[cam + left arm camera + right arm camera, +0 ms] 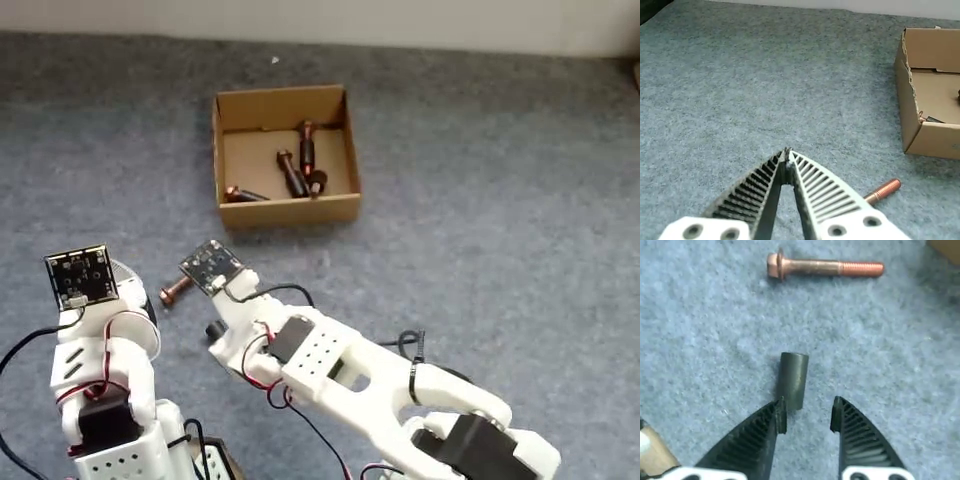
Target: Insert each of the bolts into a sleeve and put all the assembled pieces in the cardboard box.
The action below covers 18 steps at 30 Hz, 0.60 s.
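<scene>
Right wrist view: right gripper (807,415) spread just short of the sleeve (792,380), likely poised to grasp; bolt (825,267) lies apart. Left gripper (787,152) pressed together near bolt.

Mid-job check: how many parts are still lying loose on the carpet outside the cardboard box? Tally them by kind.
Copper bolt: 1
Dark sleeve: 1
Total: 2
</scene>
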{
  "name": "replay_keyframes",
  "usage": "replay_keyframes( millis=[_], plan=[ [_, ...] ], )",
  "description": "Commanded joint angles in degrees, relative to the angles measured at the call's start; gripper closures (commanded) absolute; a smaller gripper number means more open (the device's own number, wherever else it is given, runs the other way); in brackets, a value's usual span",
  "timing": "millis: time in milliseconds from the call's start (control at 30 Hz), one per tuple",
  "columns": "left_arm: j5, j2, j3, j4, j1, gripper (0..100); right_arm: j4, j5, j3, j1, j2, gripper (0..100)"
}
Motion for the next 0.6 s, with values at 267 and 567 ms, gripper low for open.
replay_keyframes(
  millis=[267, 567],
  plan=[
    [0.70, -0.40, -2.68, -1.23, -0.22, 99, -8.22, -0.44, -2.15, -1.45, 0.40, 85.7],
    [0.70, -0.31, -2.33, -1.58, -0.13, 99, -6.29, -0.44, -5.67, -1.98, 8.92, 85.8]
  ],
)
